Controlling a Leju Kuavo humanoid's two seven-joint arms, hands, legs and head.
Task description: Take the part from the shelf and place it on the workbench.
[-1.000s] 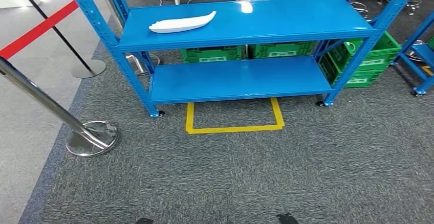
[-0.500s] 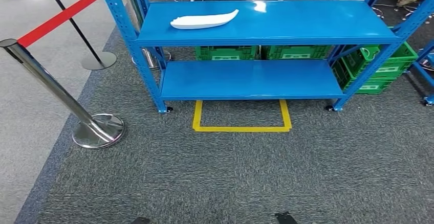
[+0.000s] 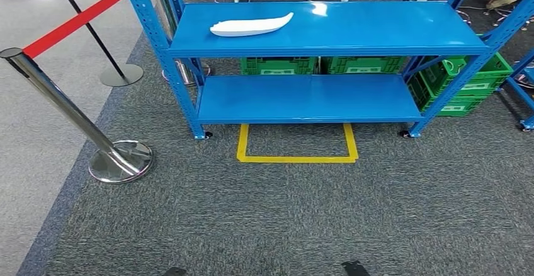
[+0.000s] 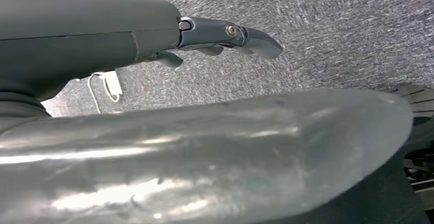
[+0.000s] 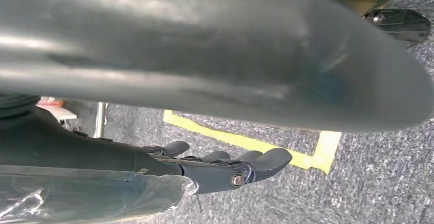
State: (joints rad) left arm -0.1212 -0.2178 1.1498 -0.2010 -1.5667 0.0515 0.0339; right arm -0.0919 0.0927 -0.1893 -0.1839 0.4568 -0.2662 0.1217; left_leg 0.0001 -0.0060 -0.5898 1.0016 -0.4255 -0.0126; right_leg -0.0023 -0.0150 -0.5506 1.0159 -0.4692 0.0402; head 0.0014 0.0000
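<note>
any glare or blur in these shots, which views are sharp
Head view: sharp throughout, one bright glare patch on the blue shelf to the right of the white part. Left wrist view: a blurred grey shape up close, carpet sharper. Right wrist view: likewise, though the right hand is fairly crisp.

White part atop blue shelf

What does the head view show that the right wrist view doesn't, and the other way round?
The head view alone has the white part lying on the blue shelf, the green crates behind it and the chrome stanchion. The right wrist view alone has the right hand, holding nothing, fingers loosely extended over the floor. Both show the grey carpet and the yellow tape outline.
</note>
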